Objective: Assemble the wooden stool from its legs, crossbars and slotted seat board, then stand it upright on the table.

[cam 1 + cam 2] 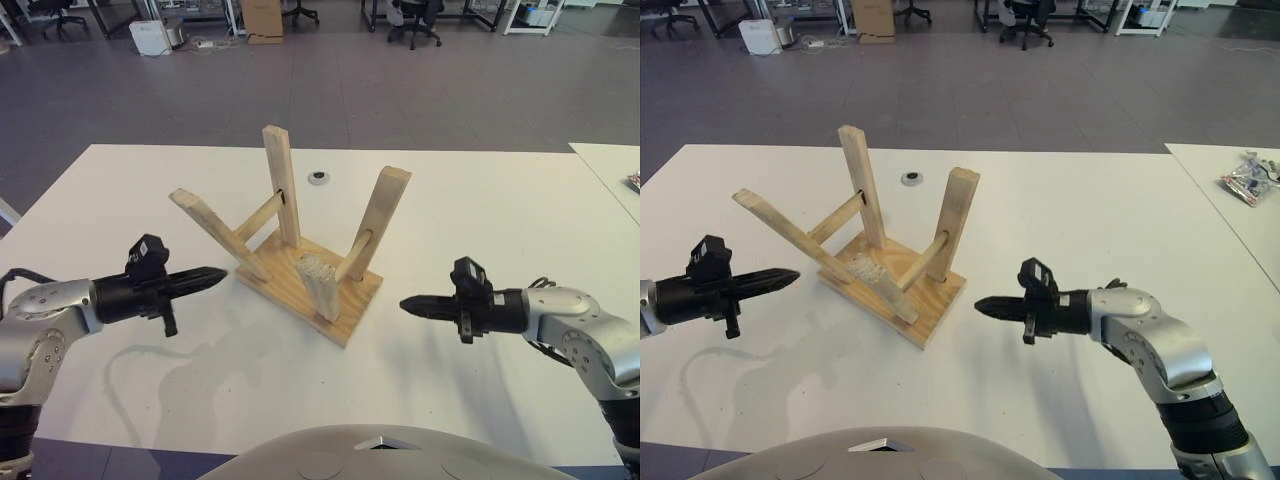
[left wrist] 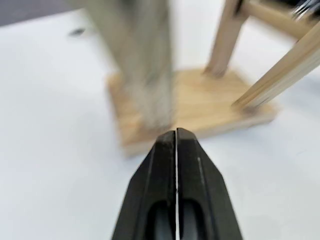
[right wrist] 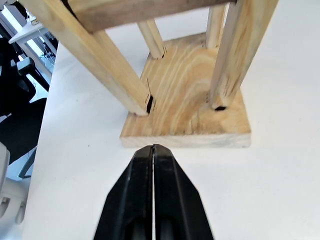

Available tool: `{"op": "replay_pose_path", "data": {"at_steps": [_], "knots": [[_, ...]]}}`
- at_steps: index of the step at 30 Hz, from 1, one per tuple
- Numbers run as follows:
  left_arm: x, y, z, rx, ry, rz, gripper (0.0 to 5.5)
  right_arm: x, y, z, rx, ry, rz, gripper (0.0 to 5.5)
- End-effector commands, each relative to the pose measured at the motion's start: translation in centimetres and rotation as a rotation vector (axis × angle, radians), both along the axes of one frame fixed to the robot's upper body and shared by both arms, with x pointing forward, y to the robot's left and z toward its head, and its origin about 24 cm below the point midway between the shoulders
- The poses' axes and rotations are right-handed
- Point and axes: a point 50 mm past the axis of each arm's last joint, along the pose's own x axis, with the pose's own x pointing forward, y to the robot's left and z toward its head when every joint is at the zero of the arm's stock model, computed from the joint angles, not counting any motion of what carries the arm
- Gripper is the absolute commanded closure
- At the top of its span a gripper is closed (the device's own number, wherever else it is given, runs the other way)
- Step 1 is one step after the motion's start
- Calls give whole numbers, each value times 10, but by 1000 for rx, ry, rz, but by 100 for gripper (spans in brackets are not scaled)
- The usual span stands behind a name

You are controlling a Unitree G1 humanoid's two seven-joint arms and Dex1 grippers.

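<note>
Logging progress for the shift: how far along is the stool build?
Done, it seems: the legs and crossbars sit in the seat board. In hand: nothing; the left end effector and right end effector are shut and empty either side of the stool. Left: it lies upside down, board on the table, so it must be turned upright.

No text, number or sign can be read. Any marking on the brown cardboard box (image 1: 262,18) standing on the floor far behind, or on the small crinkled packet (image 1: 1248,178) lying on the neighbouring white table (image 1: 1240,220), is too small to make out.
</note>
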Motion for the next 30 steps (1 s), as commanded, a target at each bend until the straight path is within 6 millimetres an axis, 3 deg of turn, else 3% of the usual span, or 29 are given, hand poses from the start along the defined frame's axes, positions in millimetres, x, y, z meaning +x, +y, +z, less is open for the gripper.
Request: {"op": "replay_pose_path", "data": {"at_steps": [1, 5, 11, 13, 16, 20, 23, 26, 28, 30], "knots": [[38, 19, -33, 254, -74, 49, 546, -8, 9, -18, -64, 3, 17, 550], [74, 6, -58, 369, -192, 68, 546, -5, 19, -32, -103, -13, -19, 550], [83, -39, -86, 297, -218, -147, 546, -4, 33, -52, -101, -7, -73, 550], [79, -48, -90, 250, -221, -200, 546, -3, 37, -56, -88, -9, -82, 550], [59, -51, -98, 192, -215, -298, 546, 1, 32, -58, -80, -23, -155, 550], [30, -52, -107, 138, -218, -304, 546, 22, 22, -42, -20, -60, -282, 550], [26, -55, -100, 110, -256, -256, 546, 34, 19, -34, -33, -99, -348, 550], [29, -57, -97, 99, -282, -207, 546, 32, 17, -32, -53, -96, -326, 550], [27, -61, -95, 76, -292, -190, 546, 38, 5, -29, -89, -111, -350, 550], [21, -50, -96, 97, -277, -151, 546, 40, -9, -27, -127, -118, -359, 550]]}}
